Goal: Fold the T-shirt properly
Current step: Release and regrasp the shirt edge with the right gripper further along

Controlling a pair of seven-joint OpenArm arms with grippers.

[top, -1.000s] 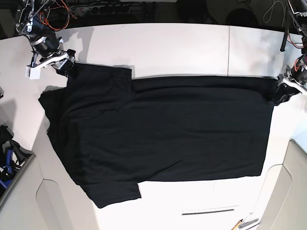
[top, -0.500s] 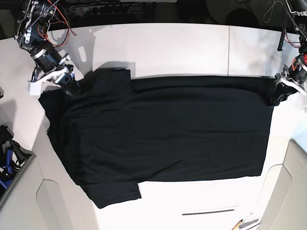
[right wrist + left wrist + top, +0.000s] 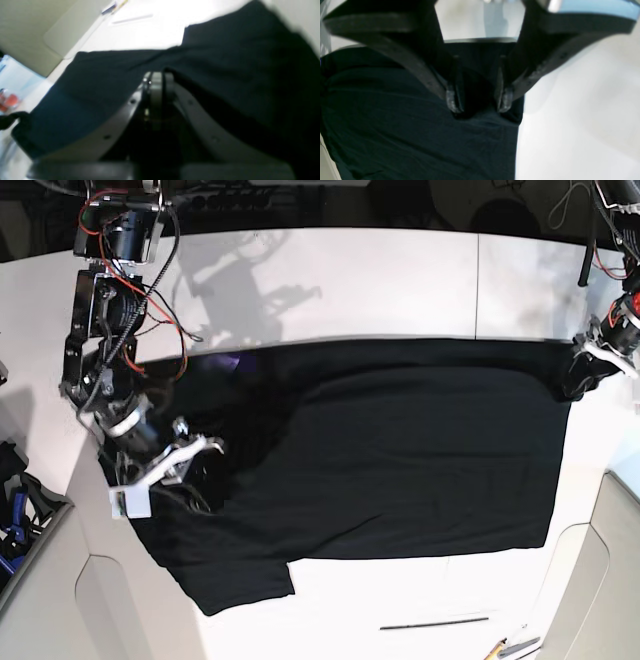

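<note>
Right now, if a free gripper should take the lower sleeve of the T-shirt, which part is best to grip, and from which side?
Probably the lower sleeve's free outer edge. It lies flat on the table and juts past the T-shirt's long side. Come in low from the bare table in front of it, sliding one finger beneath the hem.

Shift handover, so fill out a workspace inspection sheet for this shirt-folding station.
Surface: white table, bare above the shirt.
Job's things: black T-shirt spread flat; its far-left part is lifted and drawn toward the middle.
Clutter: thin dark strip and a pen-like item at the table's near edge.
Grippers: right end effector shut on T-shirt cloth; left end effector part open at the shirt's corner, not gripping it.
Cables: red and black wires on the right arm; a dark cable by the left arm.
Surroundings: beige panels at the near corners; a blue object at the left edge.
</note>
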